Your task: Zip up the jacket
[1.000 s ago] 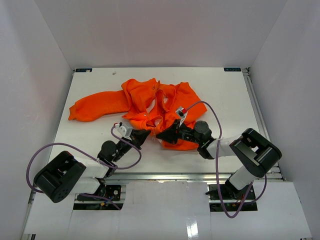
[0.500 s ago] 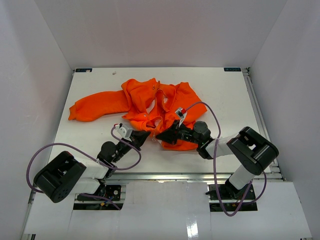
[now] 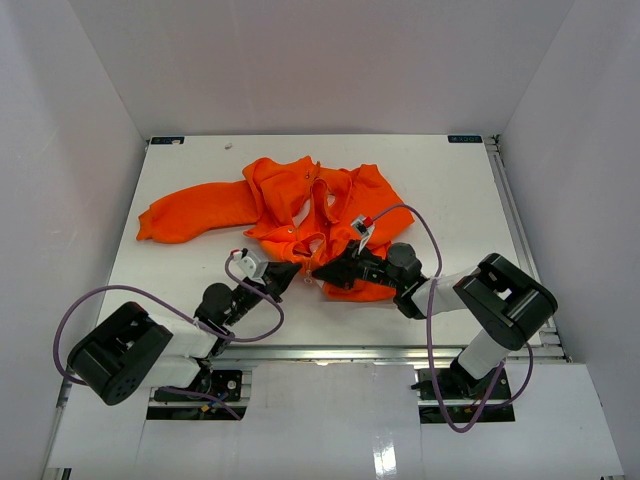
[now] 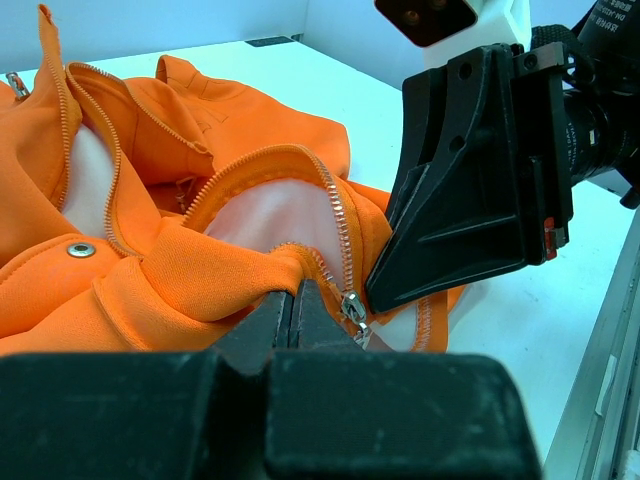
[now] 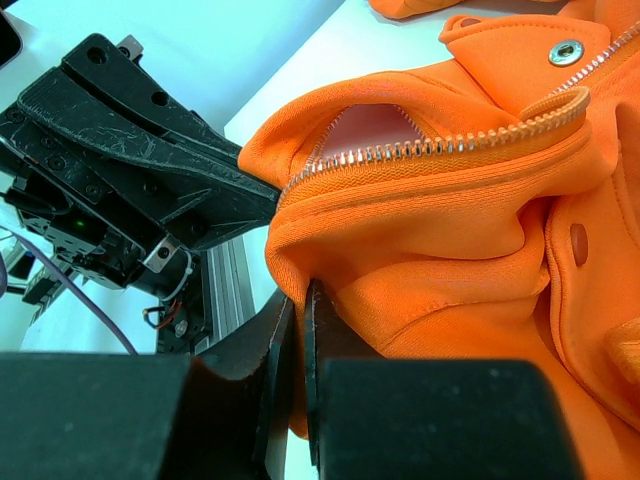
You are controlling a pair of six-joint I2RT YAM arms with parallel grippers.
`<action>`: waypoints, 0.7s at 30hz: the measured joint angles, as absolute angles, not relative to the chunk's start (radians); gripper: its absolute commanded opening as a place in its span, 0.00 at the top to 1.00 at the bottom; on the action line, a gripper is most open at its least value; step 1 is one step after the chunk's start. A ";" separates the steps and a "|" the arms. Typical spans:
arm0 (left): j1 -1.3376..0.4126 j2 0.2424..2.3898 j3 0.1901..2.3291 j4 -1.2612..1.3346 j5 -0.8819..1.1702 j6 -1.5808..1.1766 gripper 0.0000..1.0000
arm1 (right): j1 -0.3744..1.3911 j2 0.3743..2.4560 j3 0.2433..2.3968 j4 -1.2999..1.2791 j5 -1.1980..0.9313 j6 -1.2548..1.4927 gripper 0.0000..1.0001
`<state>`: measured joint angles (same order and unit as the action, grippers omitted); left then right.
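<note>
Now the jacket [image 3: 310,210] lies crumpled on the surface [image 3: 190,165], unzipped. Our left hand [image 4: 295,300] pinches its hem beside the slider [image 4: 352,305]; our right hand [image 5: 303,300] grips the facing fold, it seems. We should hold both edges taut and level.

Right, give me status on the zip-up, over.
Left gripper shut on jacket hem by the zipper slider. Right gripper shut on a hem fold alongside. Zipper open, lining showing. No obstruction.

left claw [image 3: 293,270] held still close to right claw [image 3: 318,270]
</note>
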<state>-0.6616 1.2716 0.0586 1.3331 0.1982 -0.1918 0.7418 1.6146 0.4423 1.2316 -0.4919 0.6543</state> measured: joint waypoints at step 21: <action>-0.693 1.272 0.058 1.335 0.182 -0.119 1.00 | 0.740 1.627 0.430 1.266 -0.438 0.739 0.92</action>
<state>-0.6930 1.2716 0.0576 1.3350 0.1822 -0.1191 0.7399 1.6269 0.4305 1.2658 -0.4381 0.7390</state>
